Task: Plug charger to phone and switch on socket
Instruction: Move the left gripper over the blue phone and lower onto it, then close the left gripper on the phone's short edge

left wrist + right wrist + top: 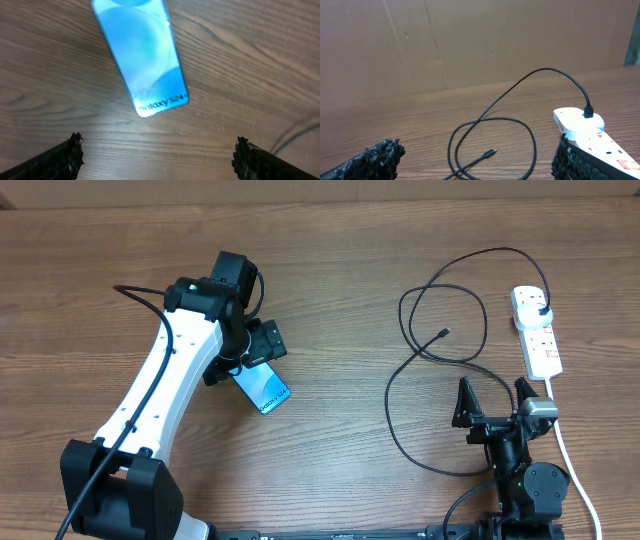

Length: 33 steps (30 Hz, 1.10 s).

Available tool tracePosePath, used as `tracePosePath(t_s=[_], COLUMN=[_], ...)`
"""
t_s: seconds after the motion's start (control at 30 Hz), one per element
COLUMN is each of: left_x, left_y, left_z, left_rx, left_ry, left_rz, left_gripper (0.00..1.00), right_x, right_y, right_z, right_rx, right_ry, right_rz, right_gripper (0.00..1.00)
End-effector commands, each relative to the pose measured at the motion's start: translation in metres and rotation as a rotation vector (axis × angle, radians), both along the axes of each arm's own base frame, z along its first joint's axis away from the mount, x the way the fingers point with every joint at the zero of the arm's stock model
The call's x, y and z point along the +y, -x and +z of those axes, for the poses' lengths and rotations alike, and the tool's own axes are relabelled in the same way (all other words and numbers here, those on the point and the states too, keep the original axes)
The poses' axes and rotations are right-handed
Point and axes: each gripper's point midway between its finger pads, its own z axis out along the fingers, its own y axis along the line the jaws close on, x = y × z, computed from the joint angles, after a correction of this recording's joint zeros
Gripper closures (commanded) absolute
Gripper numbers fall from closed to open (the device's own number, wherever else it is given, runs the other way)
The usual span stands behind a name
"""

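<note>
The phone [263, 388] lies flat on the wooden table with its blue-teal screen up; in the left wrist view [141, 52] its text end points toward the fingers. My left gripper [245, 355] hovers above the phone's far end, open and empty [157, 155]. The black charger cable [440, 365] loops on the table at the right; its connector tip [443, 332] lies free, also seen in the right wrist view [491, 152]. Its plug head [541, 310] sits in the white socket strip [537, 330], seen too in the right wrist view [585, 131]. My right gripper [497, 400] is open near the front edge.
The strip's thick white cord [575, 465] runs down the right side past the right arm's base. A brown cardboard wall [470, 40] stands behind the table. Bare wood lies between phone and cable.
</note>
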Motion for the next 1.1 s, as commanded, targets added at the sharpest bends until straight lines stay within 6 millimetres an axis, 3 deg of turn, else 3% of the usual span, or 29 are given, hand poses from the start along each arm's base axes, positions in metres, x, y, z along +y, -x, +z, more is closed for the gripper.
tracePosePath(t_s=[0.0,0.27,0.47,0.67,0.87,1.07], left_x=[0.012,0.012,0.013,0.006,-0.008,-0.007], left_y=[-0.008,-0.010,-0.007,-0.007,-0.009,-0.010], left_z=[0.004,0.002,-0.011,-0.031,-0.065,-0.085], left_rx=[-0.029,-0.035,-0.018,0.036,0.129,0.170], left_ry=[-0.066,-0.065,-0.068,-0.046,-0.001,-0.011], left_rz=[0.121,0.149,0.148,0.144,0.139,0.145], left_gripper=[0.00,0.00,0.00,0.00,0.00,0.00], right_x=[0.000,0.000,0.000,0.000,0.000,0.000], right_y=[0.000,0.000,0.000,0.000,0.000,0.000], right_z=[-0.002,-0.002,-0.002,-0.002,-0.002,-0.002], right_rx=[-0.005,-0.005,-0.005,-0.005,-0.005,-0.005], right_ry=[0.004,0.004,0.004,0.004,0.004,0.004], right_rz=[0.000,0.001,0.000,0.001,0.001,0.001], right_gripper=[0.00,0.00,0.00,0.00,0.00,0.00])
